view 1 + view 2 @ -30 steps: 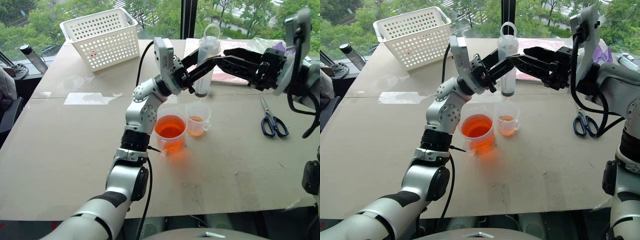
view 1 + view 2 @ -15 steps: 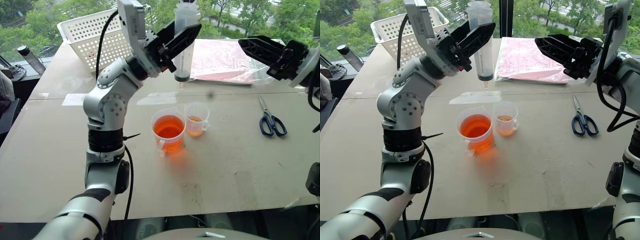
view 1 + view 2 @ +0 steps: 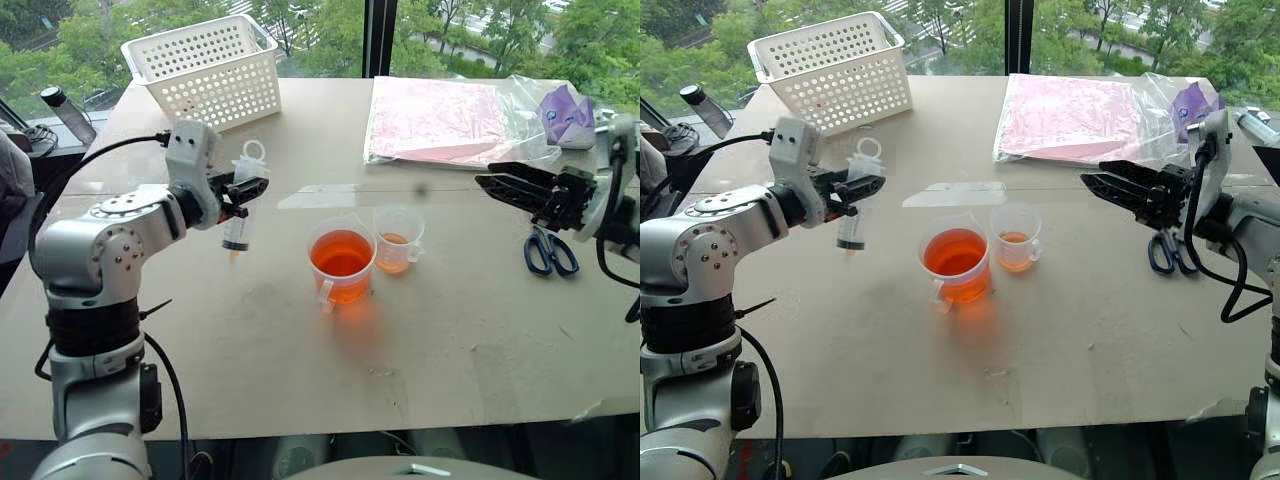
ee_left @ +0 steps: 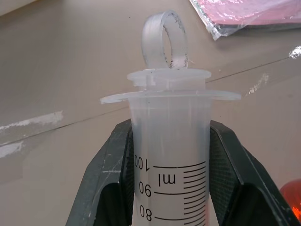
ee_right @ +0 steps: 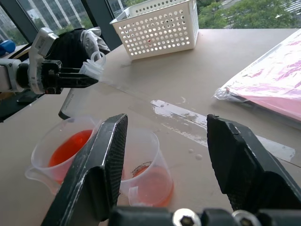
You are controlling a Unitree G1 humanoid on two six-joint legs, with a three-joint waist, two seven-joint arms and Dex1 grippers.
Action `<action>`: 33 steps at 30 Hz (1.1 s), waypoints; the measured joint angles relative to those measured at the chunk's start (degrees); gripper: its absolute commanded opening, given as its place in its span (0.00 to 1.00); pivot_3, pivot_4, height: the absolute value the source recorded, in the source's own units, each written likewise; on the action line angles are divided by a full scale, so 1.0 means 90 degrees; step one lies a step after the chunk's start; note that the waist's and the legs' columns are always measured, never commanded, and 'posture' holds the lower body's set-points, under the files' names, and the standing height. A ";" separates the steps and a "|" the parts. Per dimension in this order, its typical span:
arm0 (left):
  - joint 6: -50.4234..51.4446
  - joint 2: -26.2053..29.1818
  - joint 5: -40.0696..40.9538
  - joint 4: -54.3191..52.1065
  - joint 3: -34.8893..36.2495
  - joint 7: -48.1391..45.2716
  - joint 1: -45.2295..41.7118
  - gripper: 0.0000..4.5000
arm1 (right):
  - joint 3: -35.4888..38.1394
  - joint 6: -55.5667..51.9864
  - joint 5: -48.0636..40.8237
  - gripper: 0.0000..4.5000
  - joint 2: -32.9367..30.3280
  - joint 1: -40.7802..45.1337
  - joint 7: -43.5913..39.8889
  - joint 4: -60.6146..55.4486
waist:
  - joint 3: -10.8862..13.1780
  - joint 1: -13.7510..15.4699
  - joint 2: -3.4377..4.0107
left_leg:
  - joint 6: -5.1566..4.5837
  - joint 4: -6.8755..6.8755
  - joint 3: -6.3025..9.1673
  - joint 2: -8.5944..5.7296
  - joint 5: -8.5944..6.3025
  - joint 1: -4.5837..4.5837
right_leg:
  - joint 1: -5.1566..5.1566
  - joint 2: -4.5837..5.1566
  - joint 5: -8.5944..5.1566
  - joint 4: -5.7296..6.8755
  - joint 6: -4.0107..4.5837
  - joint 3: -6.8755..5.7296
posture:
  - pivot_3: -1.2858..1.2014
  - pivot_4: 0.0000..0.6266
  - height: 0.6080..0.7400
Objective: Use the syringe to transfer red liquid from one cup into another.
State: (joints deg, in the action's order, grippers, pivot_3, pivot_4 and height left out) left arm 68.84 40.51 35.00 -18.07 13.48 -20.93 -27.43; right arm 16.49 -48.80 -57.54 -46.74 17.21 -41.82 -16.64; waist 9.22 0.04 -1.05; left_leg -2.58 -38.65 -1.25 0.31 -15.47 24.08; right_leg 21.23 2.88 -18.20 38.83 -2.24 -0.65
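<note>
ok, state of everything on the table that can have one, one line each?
syringe: clamped in the left gripper, upright, nozzle down, plunger pushed in, above bare table left of the cups
left gripper: shut on the syringe barrel
right gripper: open, empty
handled beaker: upright, part full of red liquid
smaller cup: upright, shallow red liquid at the bottom
scissors: lying flat, closed
white basket: upright

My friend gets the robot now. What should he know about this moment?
Left tool: shut on the syringe, held upright over bare table, off to the robot's left of the cups, plunger pushed in.
Right tool: open, empty, hanging above the table near the scissors.
Big beaker: plenty of red liquid.
Small cup: only a little at the bottom.
Left: whether to draw and squirt more is your call.
</note>
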 measured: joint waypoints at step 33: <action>-0.4995 -0.0279 -0.0692 -0.2100 -0.0022 -0.2925 0.5558 1.00 | -0.0477 0.4240 0.3127 0.98 0.0728 -0.2770 -0.2129 0.1330 | -0.0017 0.0041 0.0060 | -0.0025 0.0043 0.0003 0.0001 -0.0021 -0.0172 | -0.0163 0.0019 -0.0004 -0.0065 0.0013 0.0000 | 0.52 0.24 1.00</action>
State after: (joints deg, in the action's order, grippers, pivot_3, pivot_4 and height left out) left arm 23.88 38.01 28.77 -36.97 13.28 -47.25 22.60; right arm 12.20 -10.63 -29.40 -40.18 -7.72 -60.98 -4.66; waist 9.07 0.41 -0.51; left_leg -2.80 -38.26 -1.22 0.31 -15.66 22.53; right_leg 19.77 3.06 -18.24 38.25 -2.12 -0.65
